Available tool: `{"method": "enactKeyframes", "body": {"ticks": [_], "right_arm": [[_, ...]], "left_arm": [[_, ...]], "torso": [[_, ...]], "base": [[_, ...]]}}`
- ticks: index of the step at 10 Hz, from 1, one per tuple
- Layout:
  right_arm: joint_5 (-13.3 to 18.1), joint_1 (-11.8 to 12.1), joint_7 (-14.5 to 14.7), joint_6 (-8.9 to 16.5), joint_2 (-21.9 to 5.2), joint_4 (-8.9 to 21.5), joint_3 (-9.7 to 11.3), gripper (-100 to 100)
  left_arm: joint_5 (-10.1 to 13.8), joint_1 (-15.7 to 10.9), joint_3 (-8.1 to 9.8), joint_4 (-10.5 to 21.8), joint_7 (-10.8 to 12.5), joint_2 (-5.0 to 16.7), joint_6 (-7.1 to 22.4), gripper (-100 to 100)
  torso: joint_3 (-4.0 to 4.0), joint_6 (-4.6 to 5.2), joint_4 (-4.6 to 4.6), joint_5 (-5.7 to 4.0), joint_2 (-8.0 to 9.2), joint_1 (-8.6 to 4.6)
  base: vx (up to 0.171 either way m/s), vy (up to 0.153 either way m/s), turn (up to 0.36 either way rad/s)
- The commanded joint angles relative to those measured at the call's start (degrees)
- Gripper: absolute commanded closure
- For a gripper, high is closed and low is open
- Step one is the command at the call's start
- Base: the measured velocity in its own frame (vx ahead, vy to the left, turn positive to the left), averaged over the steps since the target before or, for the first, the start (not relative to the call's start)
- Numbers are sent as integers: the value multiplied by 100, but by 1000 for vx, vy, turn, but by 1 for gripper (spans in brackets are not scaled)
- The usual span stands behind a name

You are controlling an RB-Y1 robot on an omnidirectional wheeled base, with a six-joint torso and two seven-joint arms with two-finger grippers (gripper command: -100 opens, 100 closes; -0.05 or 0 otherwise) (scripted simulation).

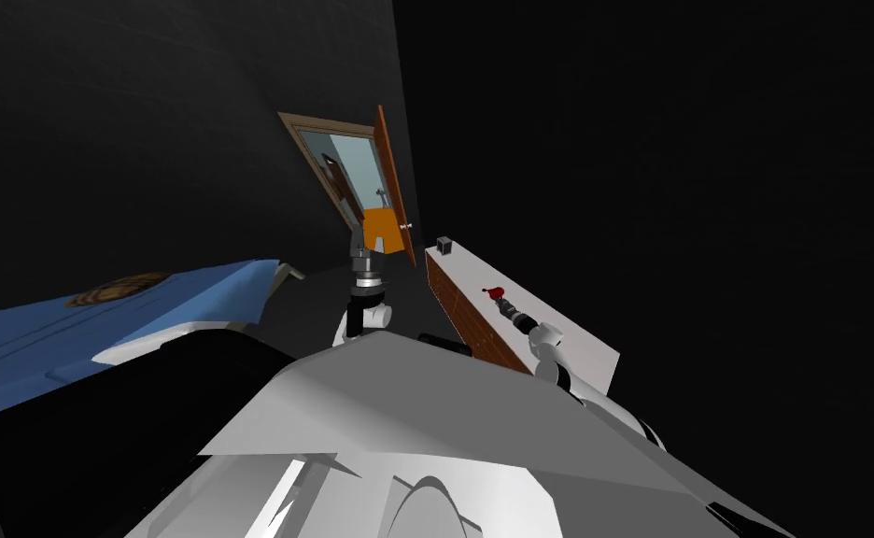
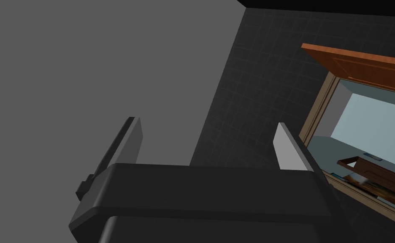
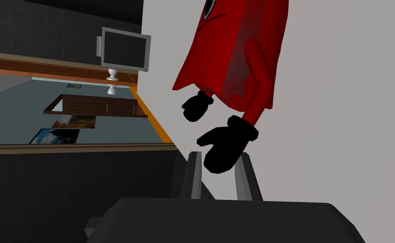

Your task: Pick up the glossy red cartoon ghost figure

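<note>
The right end effector pinches the ghost by one black mitten. The ghost is at the white bench, and probably not lifted yet. Grasp done, lift left. The left end effector gapes wide, empty.

I'm working in a home, and it looks like a bedroom. A bed with a blue cover lies at my left, a white-topped desk at my right. An open wooden door gives onto another room with pale walls, a wooden cabinet and framed pictures.
</note>
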Motion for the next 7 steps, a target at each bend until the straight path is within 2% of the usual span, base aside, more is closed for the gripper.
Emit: {"method": "enactKeyframes", "body": {"ticks": [1,2,3,5,6,7], "right_arm": [[6,-70,50,50,-33,172,-32,100],[137,-301,212,276,-79,341,-167,100],[137,-330,212,276,-79,369,-167,100],[137,-330,212,276,-79,515,-167,100],[146,-305,183,274,-66,431,-159,100],[147,-304,186,275,-62,440,-157,0]], "left_arm": [[0,0,0,0,0,0,0,0],[0,-1,0,0,0,0,0,0],[0,1,0,0,0,0,0,0],[0,-1,0,0,0,0,0,0],[0,-1,0,0,0,0,0,0],[0,-1,0,0,0,0,0,0]], "torso": [[0,0,0,0,0,0],[0,-8,2,-2,-2,-3],[0,0,5,3,-5,6],[0,-12,4,-1,-4,4],[2,-11,5,-1,-2,2],[4,-9,8,0,0,1]], "base": [[-4,-1,-52],[13,28,-261],[15,29,-196],[3,2,21],[0,0,0],[0,0,0]]}}
